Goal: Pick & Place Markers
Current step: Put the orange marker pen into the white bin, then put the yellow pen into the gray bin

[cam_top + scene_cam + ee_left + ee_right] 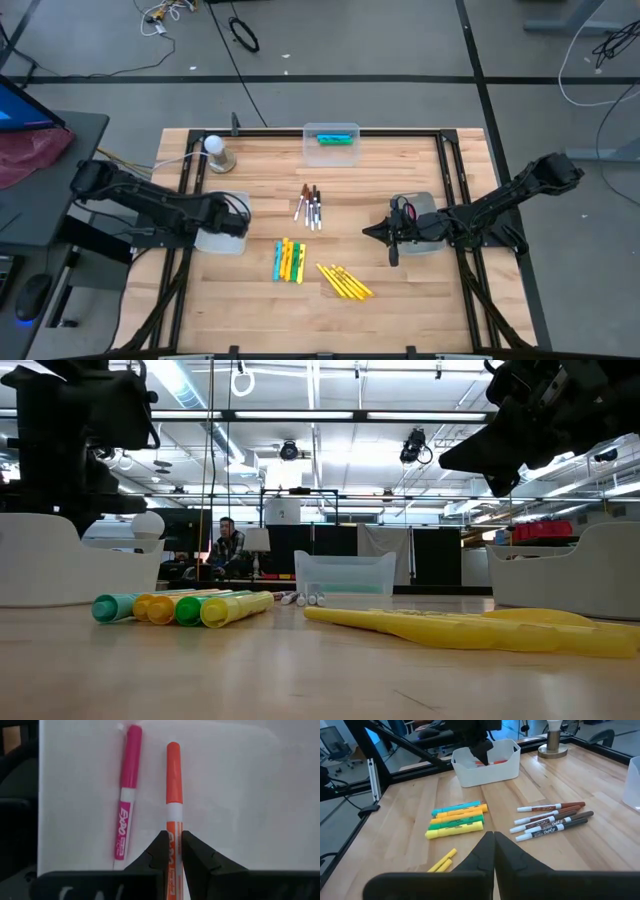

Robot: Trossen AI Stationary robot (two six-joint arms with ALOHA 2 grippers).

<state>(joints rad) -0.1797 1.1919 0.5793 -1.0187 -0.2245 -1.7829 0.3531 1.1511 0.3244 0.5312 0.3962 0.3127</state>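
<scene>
The left gripper (171, 851) sits inside the white bin (222, 240) at the table's left, its fingers pinched on an orange Expo marker (173, 795); a pink Expo marker (127, 795) lies beside it on the bin floor. The right gripper (494, 851) hovers near the right bin (428, 246), fingers pressed together, empty. On the wooden table (400, 180) lie chunky highlighters (288, 260), slim yellow markers (345, 281) and thin white markers (310, 206).
</scene>
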